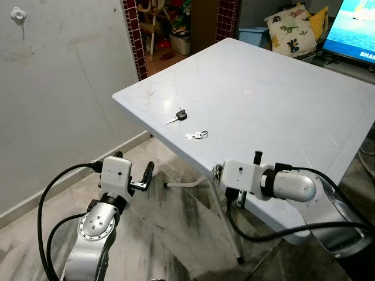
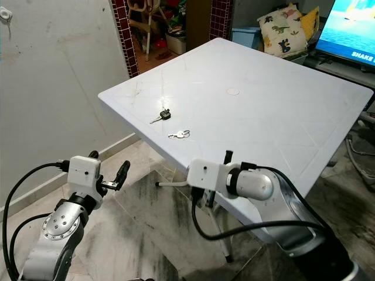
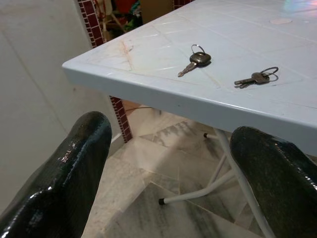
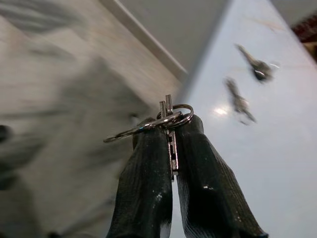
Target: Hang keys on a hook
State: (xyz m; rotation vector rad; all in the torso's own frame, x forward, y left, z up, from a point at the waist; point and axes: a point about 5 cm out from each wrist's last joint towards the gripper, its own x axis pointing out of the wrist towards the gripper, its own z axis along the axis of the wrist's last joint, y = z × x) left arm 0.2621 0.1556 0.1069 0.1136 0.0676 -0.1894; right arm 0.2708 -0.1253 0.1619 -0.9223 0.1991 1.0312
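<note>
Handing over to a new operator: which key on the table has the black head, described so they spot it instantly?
Find the white table and its corner nearest the wall. Two keys lie there: the black-headed key is farther from the robot. The all-silver key lies nearer the edge.

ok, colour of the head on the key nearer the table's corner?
Black head on the key, silver blade and ring; clearest in the left wrist view.
</note>
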